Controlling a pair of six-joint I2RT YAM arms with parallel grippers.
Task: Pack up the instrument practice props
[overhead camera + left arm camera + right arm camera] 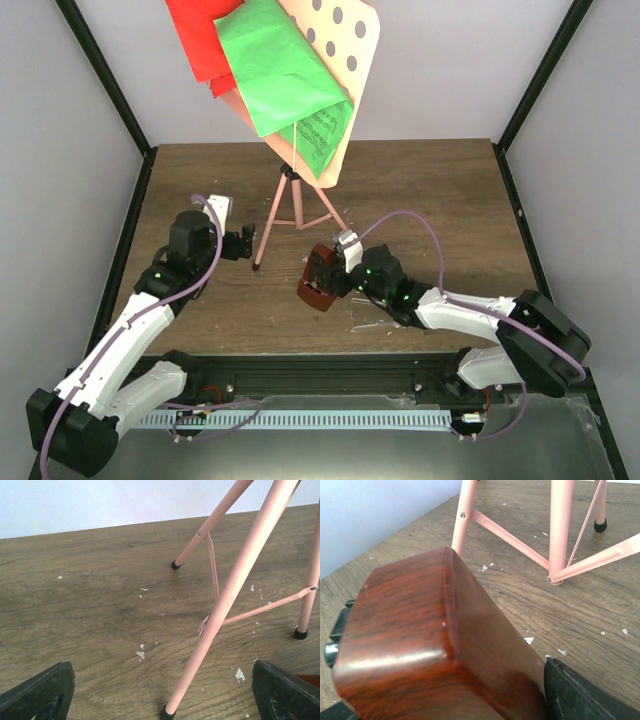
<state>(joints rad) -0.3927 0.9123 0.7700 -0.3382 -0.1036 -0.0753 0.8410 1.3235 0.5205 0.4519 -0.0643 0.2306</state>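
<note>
Reddish-brown pyramid metronome (430,645) sitting gripped in right end effector (322,280); left end effector (243,243) gaping empty; carry needing clearance from pink tripod stand (295,205).

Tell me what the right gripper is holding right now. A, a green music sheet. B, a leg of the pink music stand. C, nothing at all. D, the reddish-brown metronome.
D. The right gripper is closed on the reddish-brown metronome, whose wooden body fills the right wrist view, while the pink music stand stands apart from it on the table.
</note>
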